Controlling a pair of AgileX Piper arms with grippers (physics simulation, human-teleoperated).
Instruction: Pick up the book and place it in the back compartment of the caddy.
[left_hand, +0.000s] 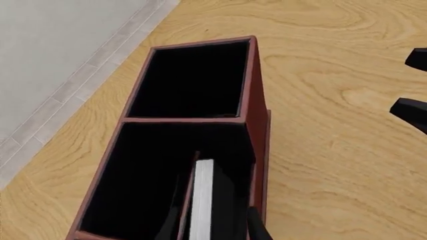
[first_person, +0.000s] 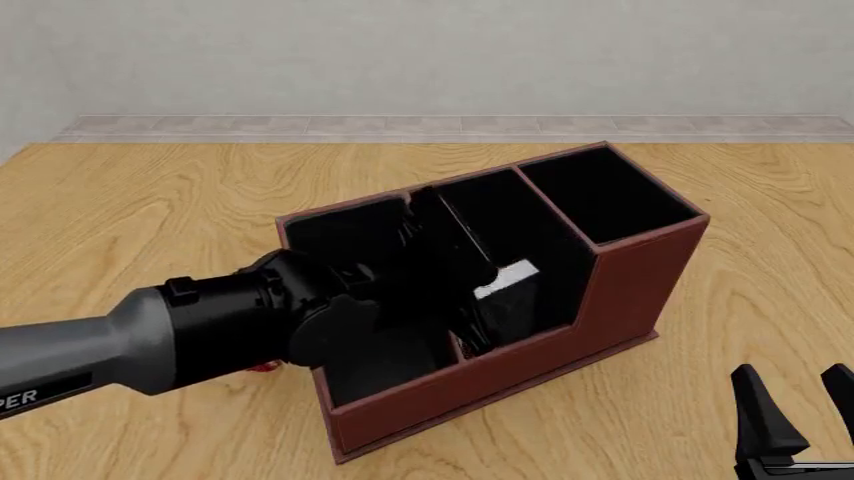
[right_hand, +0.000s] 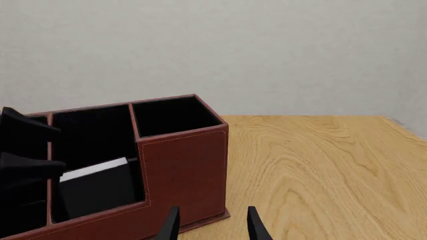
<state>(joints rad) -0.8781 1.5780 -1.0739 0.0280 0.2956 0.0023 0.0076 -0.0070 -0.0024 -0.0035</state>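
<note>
The caddy (first_person: 627, 290) is a reddish-brown box with black bays in the middle of the table. The black book (first_person: 509, 279) with white page edges stands upright in the middle compartment (left_hand: 227, 150), between the low cross divider and the wall of the tall end bay. It also shows in the left wrist view (left_hand: 203, 200) and the right wrist view (right_hand: 100, 185). My left gripper (first_person: 447, 250) reaches down into the middle section, and its fingers (left_hand: 257, 227) stand apart on either side of the book and the divider. My right gripper (first_person: 794, 378) is open and empty, low beside the caddy's tall end.
The tall-walled end bay (left_hand: 193, 80) and the long end bay (first_person: 387, 370) hold nothing I can see. A bit of red (first_person: 268, 367) shows under my left arm. The right gripper's fingers (left_hand: 410, 109) show in the left wrist view. Bare wood lies right of the caddy (right_hand: 320, 170).
</note>
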